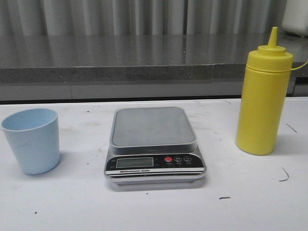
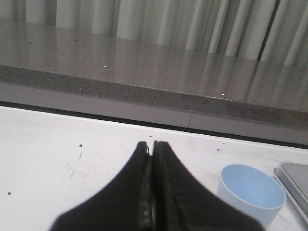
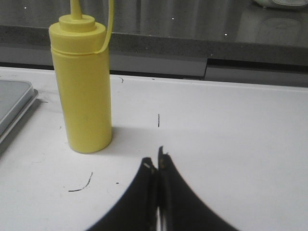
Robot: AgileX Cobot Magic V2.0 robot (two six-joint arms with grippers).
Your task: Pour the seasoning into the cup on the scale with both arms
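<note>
The light blue cup (image 1: 32,140) stands upright on the white table at the left, apart from the scale. The silver scale (image 1: 153,142) sits in the middle with nothing on its platform. The yellow seasoning bottle (image 1: 264,96) stands upright at the right. Neither gripper shows in the front view. In the left wrist view my left gripper (image 2: 150,144) is shut and empty, with the cup (image 2: 251,195) off to one side and ahead of it. In the right wrist view my right gripper (image 3: 155,161) is shut and empty, and the bottle (image 3: 83,84) stands ahead, apart from it.
A grey stone ledge (image 1: 144,60) runs along the back of the table before a pleated curtain. A white object (image 1: 295,18) sits on the ledge at the far right. Small dark marks (image 1: 284,175) dot the white table.
</note>
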